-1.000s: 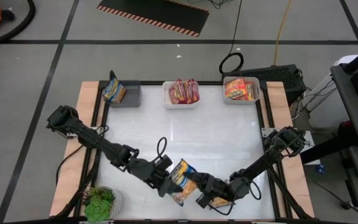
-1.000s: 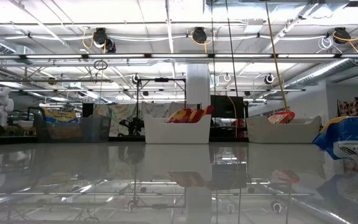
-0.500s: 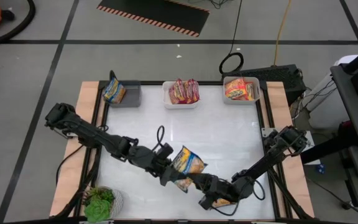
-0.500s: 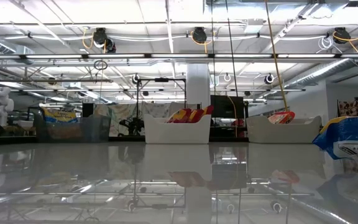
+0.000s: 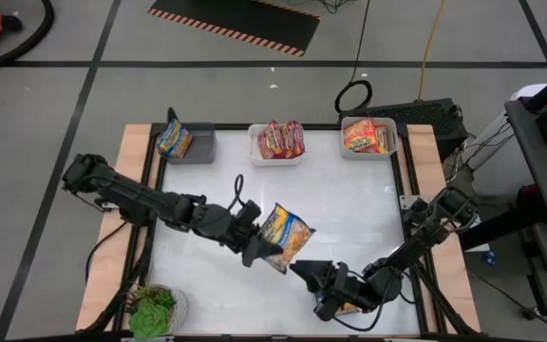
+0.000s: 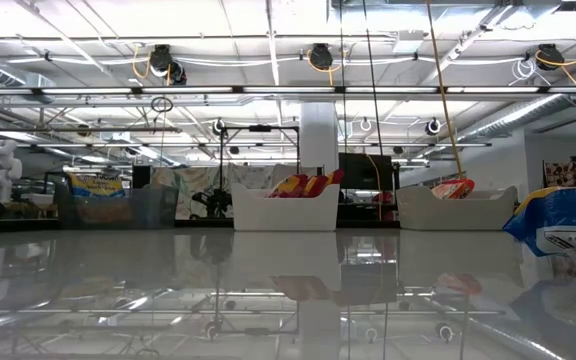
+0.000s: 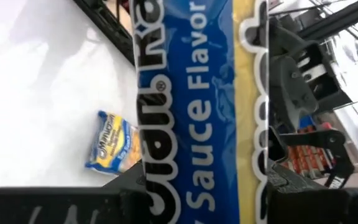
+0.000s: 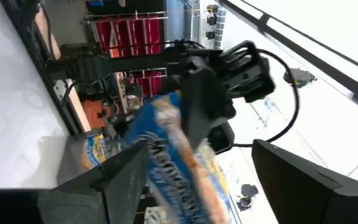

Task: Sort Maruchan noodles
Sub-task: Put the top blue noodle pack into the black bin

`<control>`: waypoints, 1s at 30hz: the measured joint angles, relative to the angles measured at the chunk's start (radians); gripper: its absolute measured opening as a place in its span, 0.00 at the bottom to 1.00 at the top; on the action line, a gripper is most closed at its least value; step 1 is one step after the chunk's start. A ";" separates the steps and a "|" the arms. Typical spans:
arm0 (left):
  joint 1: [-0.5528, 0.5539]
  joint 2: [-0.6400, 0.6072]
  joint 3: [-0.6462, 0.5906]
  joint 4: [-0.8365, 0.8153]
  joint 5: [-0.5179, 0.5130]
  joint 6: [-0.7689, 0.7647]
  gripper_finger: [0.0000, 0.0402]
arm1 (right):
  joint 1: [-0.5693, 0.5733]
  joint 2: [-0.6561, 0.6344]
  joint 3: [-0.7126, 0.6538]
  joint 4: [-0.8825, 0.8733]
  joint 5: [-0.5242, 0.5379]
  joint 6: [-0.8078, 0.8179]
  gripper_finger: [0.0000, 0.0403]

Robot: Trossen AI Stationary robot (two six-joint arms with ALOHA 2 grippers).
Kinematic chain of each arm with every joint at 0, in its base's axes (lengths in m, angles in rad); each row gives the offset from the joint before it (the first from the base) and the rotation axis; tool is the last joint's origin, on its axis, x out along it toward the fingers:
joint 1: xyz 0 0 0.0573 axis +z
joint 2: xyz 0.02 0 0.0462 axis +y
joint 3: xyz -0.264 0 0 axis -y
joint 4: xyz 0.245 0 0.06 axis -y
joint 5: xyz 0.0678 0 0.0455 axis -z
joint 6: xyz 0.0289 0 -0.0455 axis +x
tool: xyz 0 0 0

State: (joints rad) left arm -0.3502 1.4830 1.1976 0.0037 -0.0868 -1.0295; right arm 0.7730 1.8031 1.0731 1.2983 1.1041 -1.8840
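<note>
Left gripper point(image 5: 257, 249): mine, over near-centre of table point(image 5: 349, 209); fingers clamped narrow on blue-yellow packet point(image 5: 286, 234), held up off the surface, tilted. Left wrist view: packet point(image 7: 197, 106) fills frame betw. my two dark fingers.
Right gripper point(image 5: 309, 274): mine, held well above table, toward the front, just beside held packet, not touching it; fingers spread wide, nothing betw. them. Right wrist view: both fingers point(image 8: 129, 180) apart, blue packet point(image 8: 173, 155) and left arm's gripper beyond.
Loose packet point(image 5: 348, 306): on table at front, right next to my right arm, mostly hidden under it in high view; left wrist view shows a blue-yellow packet point(image 7: 112, 142) lying flat on white surface. Same one? Can't tell for sure.
Left bin point(image 5: 198, 147): grey, far-left edge; blue-yellow packet point(image 5: 174, 139) standing in it.
Middle bin point(image 5: 275, 156): white, far edge centre; red/pink packets point(image 5: 281, 139) upright, packed side by side.
Right bin point(image 5: 369, 149): white, far-right; orange-yellow packets point(image 5: 364, 136) inside.
Low view: three bins in a row at far edge, red packets point(image 6: 306, 185) poking above middle bin; blue packet edge point(image 6: 563, 225) at right of frame.
Plant point(image 5: 152, 310): green, leafy, front-left corner, well apart from packets.
</note>
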 joint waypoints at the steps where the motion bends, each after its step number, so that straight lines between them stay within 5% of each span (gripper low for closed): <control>1: 0.008 -0.001 0.000 -0.004 0.000 0.004 0.33 | 0.000 -0.004 -0.007 -0.004 0.001 0.011 0.70; 15: 0.146 -0.152 0.003 -0.118 -0.005 0.128 0.33 | -0.027 -0.069 -0.130 0.014 -0.004 0.075 0.70; 30: 0.485 -0.306 0.000 -0.900 -0.206 0.160 0.33 | -0.077 -0.115 -0.175 -0.004 -0.060 0.310 0.70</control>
State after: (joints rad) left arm 0.1343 1.1766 1.1980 -0.8961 -0.2932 -0.8692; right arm 0.6959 1.6876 0.8982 1.2945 1.0446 -1.5741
